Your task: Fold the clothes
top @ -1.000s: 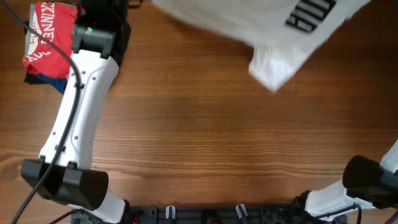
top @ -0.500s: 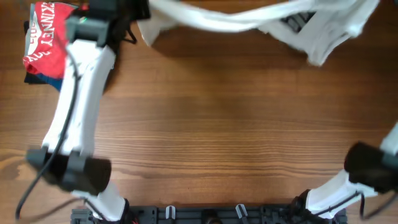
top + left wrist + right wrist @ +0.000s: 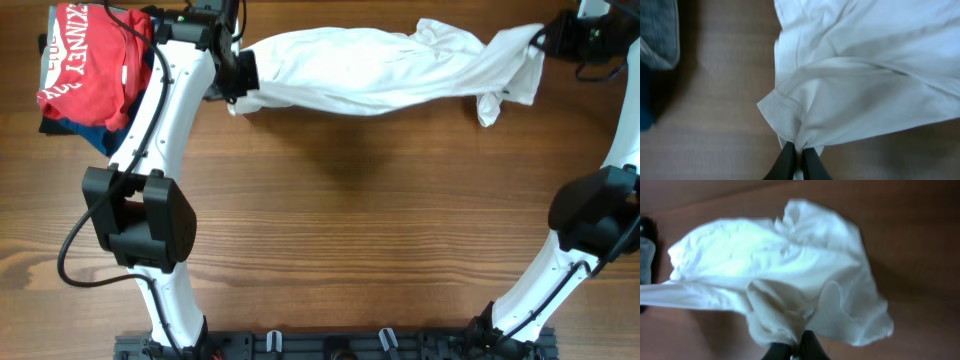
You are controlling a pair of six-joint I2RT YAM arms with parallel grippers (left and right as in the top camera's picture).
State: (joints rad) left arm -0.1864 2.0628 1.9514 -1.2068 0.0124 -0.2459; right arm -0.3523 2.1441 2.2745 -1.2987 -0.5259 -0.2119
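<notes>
The clothes, a white T-shirt [image 3: 380,72], hang stretched in a band across the far side of the table between my two grippers. My left gripper [image 3: 240,80] is shut on its left end, where the cloth [image 3: 850,95] bunches into the black fingers [image 3: 786,161]. At the far right my right gripper [image 3: 548,40] is shut on the other end, with a loose flap hanging below. In the right wrist view the bunched fabric [image 3: 785,280] spreads out from the gripper [image 3: 796,349]. No lettering shows.
A red T-shirt with white lettering [image 3: 85,65] lies on folded dark garments [image 3: 60,125] at the far left corner, just behind my left arm. The wooden table [image 3: 350,230] stretches toward the front edge.
The shirt has been lowered from high in the air toward the far side of the table. My left gripper moved right and nearer; the right gripper came into view at the far right.
</notes>
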